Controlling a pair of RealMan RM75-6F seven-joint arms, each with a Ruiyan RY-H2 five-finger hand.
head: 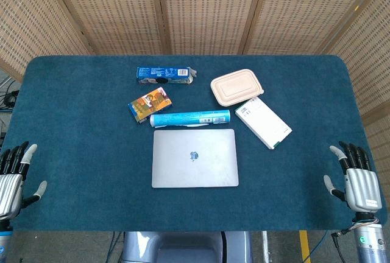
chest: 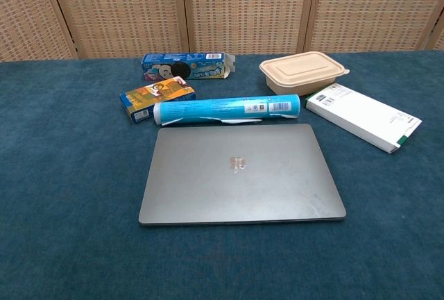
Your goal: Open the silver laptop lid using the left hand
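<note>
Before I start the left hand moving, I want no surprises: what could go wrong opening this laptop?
1. The blue tube lies right along the far edge of the laptop; a lid swinging back may push or roll it.
2. The lid sits flat and closed, so fingers may slip and shove the laptop instead.
3. The left hand waits open at the table's edge, well away; the right hand is not bracing the base.

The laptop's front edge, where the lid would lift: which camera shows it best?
The chest view: the closed silver laptop lies close, its front edge seen as a dark seam. The head view looks straight down on the lid, so that edge hardly shows.
</note>
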